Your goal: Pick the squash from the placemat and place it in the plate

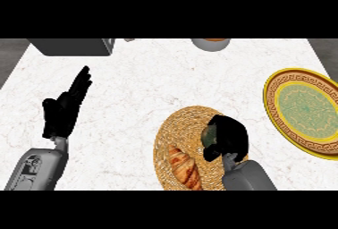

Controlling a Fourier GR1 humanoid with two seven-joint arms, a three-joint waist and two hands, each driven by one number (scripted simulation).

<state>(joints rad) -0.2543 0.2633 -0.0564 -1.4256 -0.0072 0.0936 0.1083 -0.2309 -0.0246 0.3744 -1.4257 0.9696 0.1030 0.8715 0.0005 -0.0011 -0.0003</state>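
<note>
Woven round placemat (188, 129) taken as landmark, lying on marble counter (165, 76). R hand (228, 136) over placemat's right half, fingers curled down round dark green squash (210, 134); only a sliver of squash showing at hand's left side, still above the mat, whether lifted or resting can't tell. Croissant (185, 166) on placemat's lower left part, just beside the R hand. Plate (300, 109), yellow rim w/ patterned green centre, right of placemat, apart from it, partly cut by view's edge. L hand (66, 109) well left of placemat, fingers straight, pointing up, holding nothing. Grey box (73, 46) far up-left of placemat; grey bowl (211, 43) above placemat at counter's far edge.
</note>
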